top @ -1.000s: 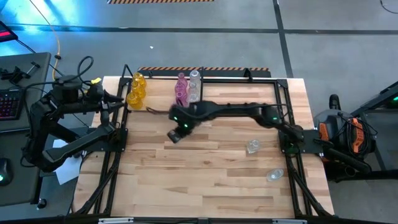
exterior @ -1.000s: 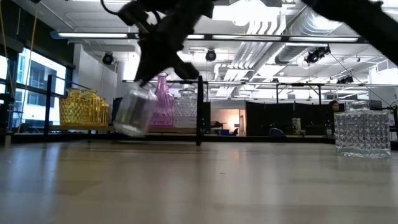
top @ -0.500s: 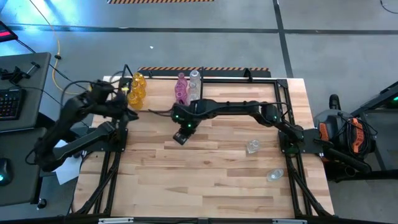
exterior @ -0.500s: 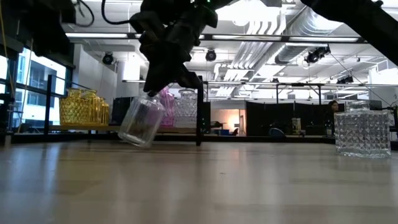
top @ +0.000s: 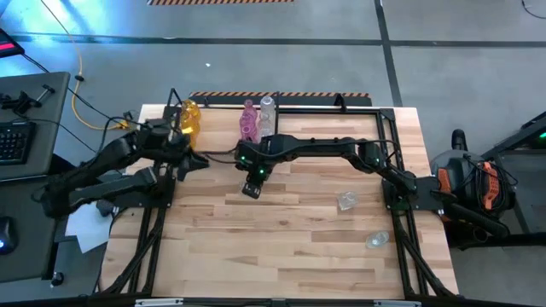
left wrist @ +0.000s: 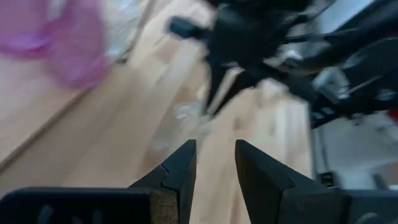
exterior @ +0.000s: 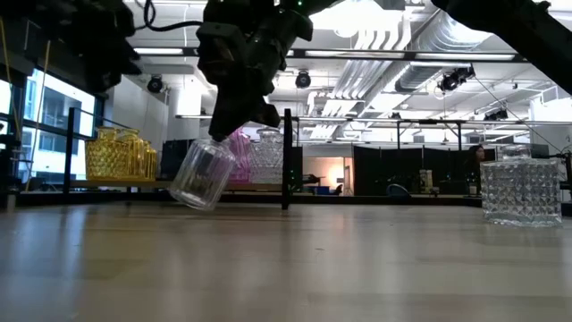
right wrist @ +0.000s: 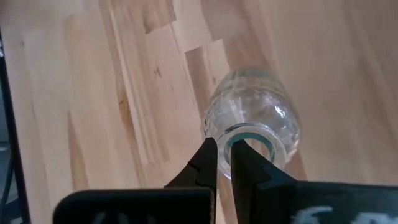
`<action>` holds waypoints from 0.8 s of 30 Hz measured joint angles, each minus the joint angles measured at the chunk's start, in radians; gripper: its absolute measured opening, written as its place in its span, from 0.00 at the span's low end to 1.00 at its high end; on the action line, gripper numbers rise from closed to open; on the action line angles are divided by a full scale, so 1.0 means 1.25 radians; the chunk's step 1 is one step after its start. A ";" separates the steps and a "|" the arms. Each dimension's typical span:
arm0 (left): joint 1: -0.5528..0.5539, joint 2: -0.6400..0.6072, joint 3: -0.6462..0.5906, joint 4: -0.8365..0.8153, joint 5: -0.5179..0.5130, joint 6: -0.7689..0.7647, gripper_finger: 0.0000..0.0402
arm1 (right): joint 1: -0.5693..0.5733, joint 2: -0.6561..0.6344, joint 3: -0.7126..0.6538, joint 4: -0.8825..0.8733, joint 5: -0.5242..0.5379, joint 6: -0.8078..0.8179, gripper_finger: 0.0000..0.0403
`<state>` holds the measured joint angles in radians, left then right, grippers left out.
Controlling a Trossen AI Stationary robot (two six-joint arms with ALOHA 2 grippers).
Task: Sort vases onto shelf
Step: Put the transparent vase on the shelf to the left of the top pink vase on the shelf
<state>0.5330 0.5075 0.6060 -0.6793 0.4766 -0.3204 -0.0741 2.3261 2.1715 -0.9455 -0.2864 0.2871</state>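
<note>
right pincer (top: 251, 189) pinched shut mid-table, left pincer (top: 194, 162) part-open alongside

This is a robotics lab inside a large industrial hall. The butcher-block bench (top: 281, 230) stands on a bare grey concrete floor (top: 444, 51) marked with tape lines, a hazard-striped strip (top: 281, 95) at its 12 o'clock edge. At 9 o'clock sits a desk with a keyboard (top: 13, 141); at 3 o'clock, black and orange gear (top: 469, 183). The low view shows exposed ceiling ducts (exterior: 393, 45), strip lights (exterior: 143, 51), big windows (exterior: 45, 125) and dark partitions (exterior: 402, 170) across an open room.
</note>
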 joint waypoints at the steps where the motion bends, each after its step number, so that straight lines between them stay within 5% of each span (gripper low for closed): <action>1: -0.036 0.000 -0.004 0.035 -0.017 -0.027 0.26 | 0.000 0.000 0.000 0.000 0.003 0.000 0.00; 13: -0.489 0.186 -0.058 0.232 -0.466 -0.124 0.17 | 0.001 0.001 0.000 -0.021 0.000 -0.001 0.00; 24: -0.582 0.348 -0.169 0.364 -0.670 -0.281 0.13 | 0.003 0.001 0.001 -0.044 0.008 -0.011 0.00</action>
<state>-0.1947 0.9429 0.3948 -0.2241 -0.3609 -0.6715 -0.0704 2.3280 2.1733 -1.0000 -0.2770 0.2734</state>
